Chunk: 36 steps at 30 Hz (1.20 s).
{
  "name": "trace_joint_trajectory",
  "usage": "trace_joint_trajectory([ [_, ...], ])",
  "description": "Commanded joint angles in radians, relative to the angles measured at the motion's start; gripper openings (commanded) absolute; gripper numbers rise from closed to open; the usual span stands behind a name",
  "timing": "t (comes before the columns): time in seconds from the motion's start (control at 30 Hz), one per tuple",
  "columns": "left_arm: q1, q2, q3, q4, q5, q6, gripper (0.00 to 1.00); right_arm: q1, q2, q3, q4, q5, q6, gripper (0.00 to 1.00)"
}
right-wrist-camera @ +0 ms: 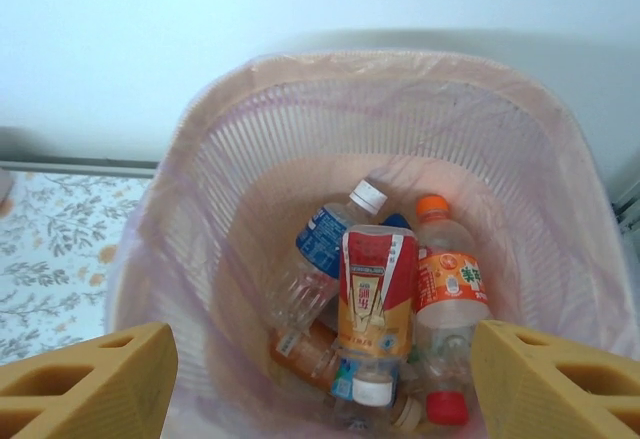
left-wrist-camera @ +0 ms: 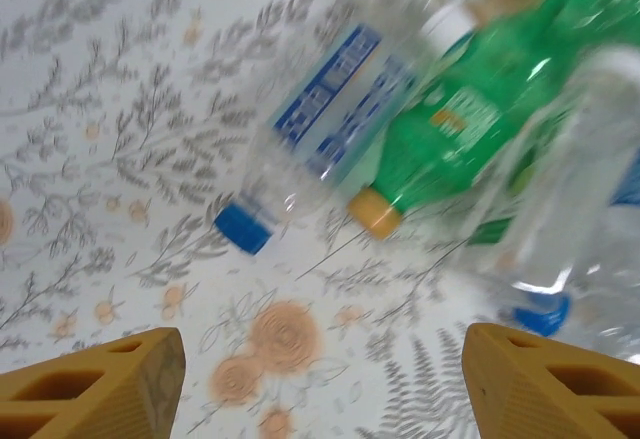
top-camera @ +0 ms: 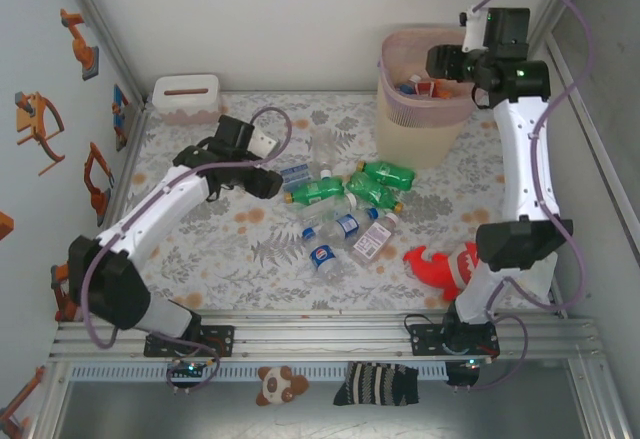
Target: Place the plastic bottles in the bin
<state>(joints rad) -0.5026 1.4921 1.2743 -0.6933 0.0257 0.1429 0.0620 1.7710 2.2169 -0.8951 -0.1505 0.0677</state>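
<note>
Your left claw [left-wrist-camera: 320, 374] is spread and empty, aimed at the blue-capped clear bottle [left-wrist-camera: 310, 129] just beyond it, so it can straddle it. Your right claw [right-wrist-camera: 322, 379] hangs released over the bin [right-wrist-camera: 200, 189], far right, with bottles [right-wrist-camera: 377, 299] lying inside. Loose bottles [top-camera: 350, 209] cluster on the worktop [top-camera: 230, 259].

Middle of the worktop [top-camera: 230, 249]: a cluster of loose bottles [top-camera: 345, 209]; behind and right of these, the bin [top-camera: 400, 134], with other bottles [right-wrist-camera: 375, 299] lying inside; far left, a box [top-camera: 186, 99]; near right, a plush toy [top-camera: 440, 264].
</note>
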Motion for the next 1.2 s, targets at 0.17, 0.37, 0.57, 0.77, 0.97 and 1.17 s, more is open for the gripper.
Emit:
trace_joint_trajectory([
  [0.17, 0.068, 0.124, -0.011, -0.103, 0.004, 0.35, 0.72, -0.005, -0.169, -0.179, 0.093, -0.034, 0.032, 0.76],
  [0.37, 0.141, 0.165, -0.041, -0.018, 0.13, 0.534, 0.73, -0.005, -0.233, -0.257, 0.102, -0.035, 0.023, 0.76],
  [0.57, 0.218, 0.266, 0.002, -0.008, 0.26, 0.691, 0.74, -0.004, -0.287, -0.33, 0.126, -0.038, 0.027, 0.76],
  [0.77, 0.22, 0.373, 0.049, 0.061, 0.289, 0.781, 0.74, -0.005, -0.316, -0.351, 0.126, -0.032, 0.025, 0.76],
  [0.97, 0.211, 0.466, 0.095, 0.081, 0.295, 0.829, 0.74, -0.004, -0.338, -0.367, 0.124, -0.038, 0.022, 0.76],
  [1.17, 0.199, 0.513, 0.109, 0.088, 0.291, 0.838, 0.67, -0.004, -0.349, -0.38, 0.129, -0.042, 0.022, 0.76],
])
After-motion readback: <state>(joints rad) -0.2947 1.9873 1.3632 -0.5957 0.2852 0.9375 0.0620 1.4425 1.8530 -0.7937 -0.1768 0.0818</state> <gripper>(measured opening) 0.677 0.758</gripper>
